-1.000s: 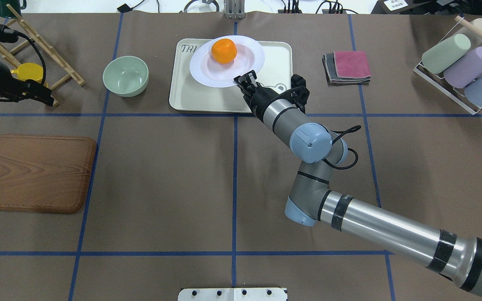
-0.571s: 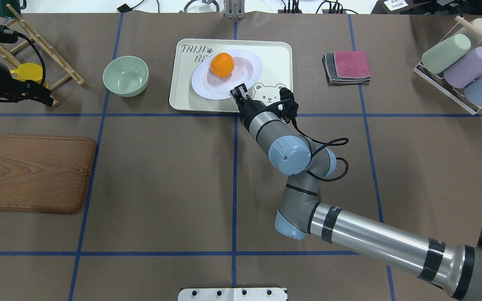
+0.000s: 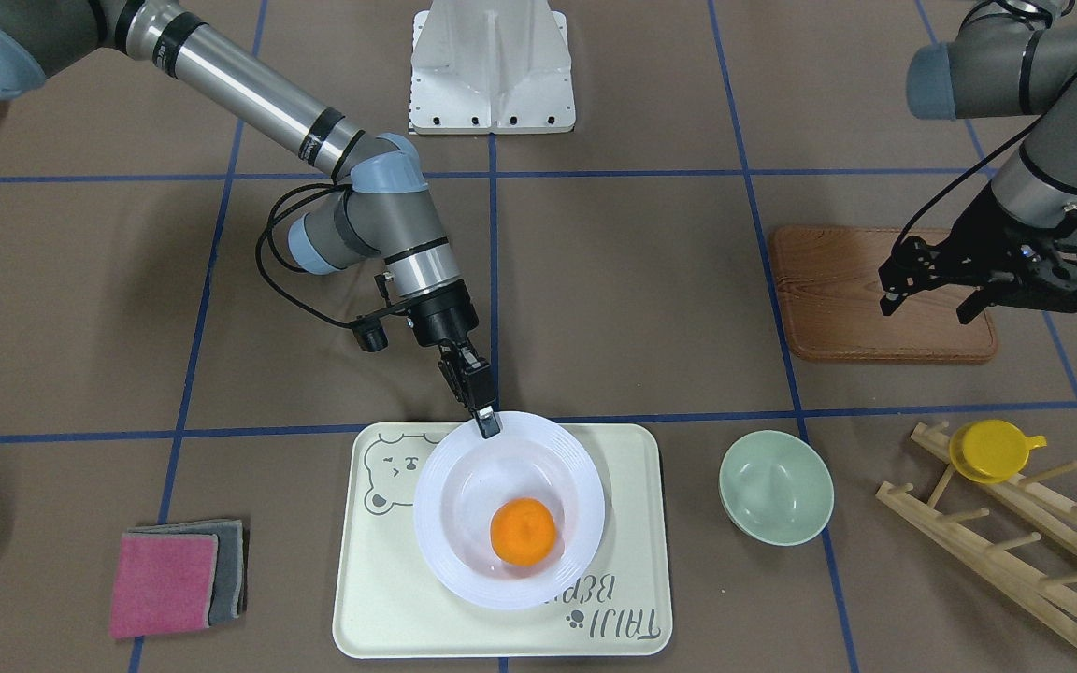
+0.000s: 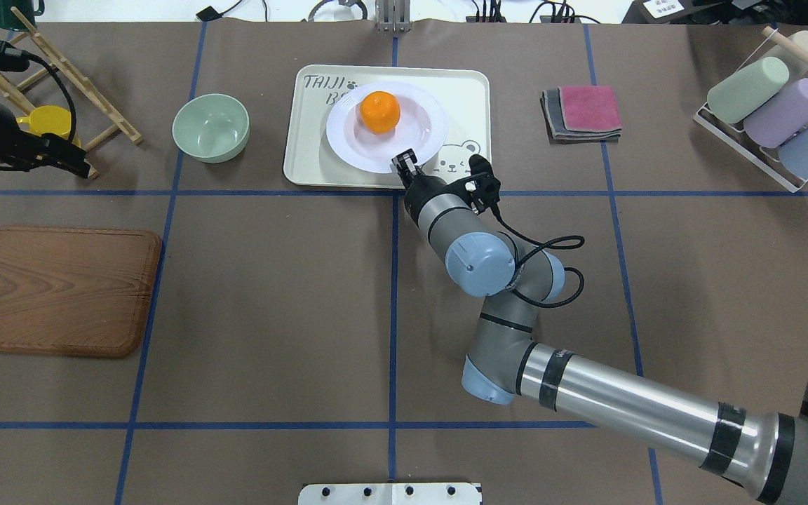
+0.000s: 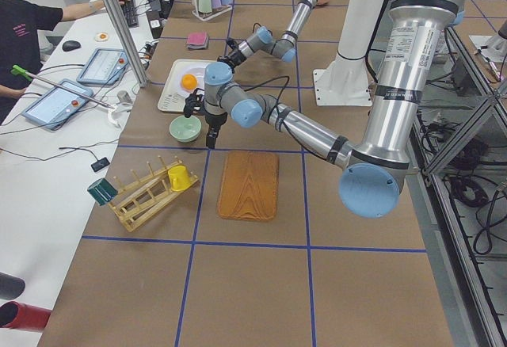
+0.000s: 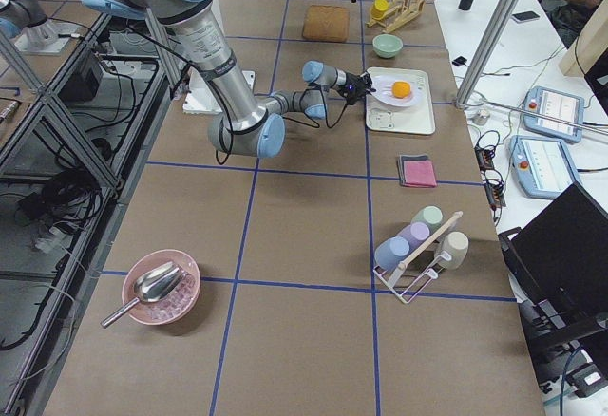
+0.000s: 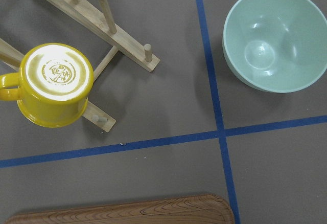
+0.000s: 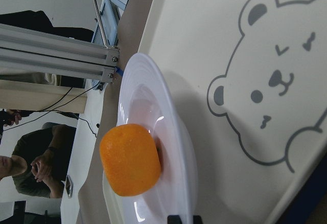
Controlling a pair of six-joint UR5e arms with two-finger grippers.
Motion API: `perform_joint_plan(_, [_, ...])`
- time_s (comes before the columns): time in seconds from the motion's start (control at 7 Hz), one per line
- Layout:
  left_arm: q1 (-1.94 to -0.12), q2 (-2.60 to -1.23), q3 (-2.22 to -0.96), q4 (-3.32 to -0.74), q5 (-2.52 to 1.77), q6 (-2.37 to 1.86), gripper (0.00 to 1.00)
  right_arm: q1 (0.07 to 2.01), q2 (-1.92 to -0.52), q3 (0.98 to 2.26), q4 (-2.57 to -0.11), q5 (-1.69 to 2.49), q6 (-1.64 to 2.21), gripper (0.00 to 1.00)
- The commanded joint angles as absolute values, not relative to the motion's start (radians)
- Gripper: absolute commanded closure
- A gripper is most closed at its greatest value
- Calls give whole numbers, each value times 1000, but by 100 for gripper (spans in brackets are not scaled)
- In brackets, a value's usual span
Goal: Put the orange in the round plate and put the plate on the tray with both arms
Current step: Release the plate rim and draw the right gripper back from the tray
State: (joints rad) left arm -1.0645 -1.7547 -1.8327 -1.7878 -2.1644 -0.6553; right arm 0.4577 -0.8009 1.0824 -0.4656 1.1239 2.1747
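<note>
The orange (image 4: 379,112) (image 3: 523,531) (image 8: 130,166) lies in the white round plate (image 4: 348,144) (image 3: 436,523) (image 8: 173,127). The plate rests on the cream bear tray (image 4: 467,91) (image 3: 632,561) (image 8: 214,40). My right gripper (image 4: 404,160) (image 3: 485,425) is opening at the plate's rim on the side nearest the robot; one black fingertip (image 8: 180,219) shows at that rim in the right wrist view. My left gripper (image 3: 929,304) (image 4: 74,165) hangs open and empty far to the left, above the wooden board's far end.
A pale-green bowl (image 4: 210,128) (image 7: 276,37) stands left of the tray. A yellow cup (image 4: 46,120) (image 7: 51,83) sits upturned on a wooden rack. A wooden board (image 4: 60,291), folded cloths (image 4: 583,112) and a cup rack (image 4: 776,112) lie around.
The plate with the orange came down from a raised position over the tray's far edge and now rests flat on the tray. The right arm drew back toward the robot. The left arm stayed still.
</note>
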Motion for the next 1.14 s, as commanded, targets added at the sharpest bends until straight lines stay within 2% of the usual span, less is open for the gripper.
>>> perform_joint_plan(0.0, [-1066,-1753,-1838,-1789,-2164,-661,5,512,-807,1197,-686,1315,1969,0])
perform_joint_plan(0.29, [-1065,-1755,-1836,-1789,-2164,-661,5,523,-843,1285,-793,1415,1837,0])
perform_joint_plan(0.57, [-1066,-1756,-1838,-1789,-2164,-661,5,550,-952,1462,-924,1602,1562,0])
perform_joint_plan(0.71, [-1066,-1758,-1838,-1789,-2164,-657,5,604,-965,1588,-1097,1705,1480,0])
perform_joint_plan(0.86, [-1066,-1756,-1836,-1789,-2164,-652,5,679,-963,1661,-1203,1850,1385,0])
perform_joint_plan(1.0, [-1066,-1753,-1835,-1789,-2164,-650,5,759,-966,1675,-1213,1938,1268,0])
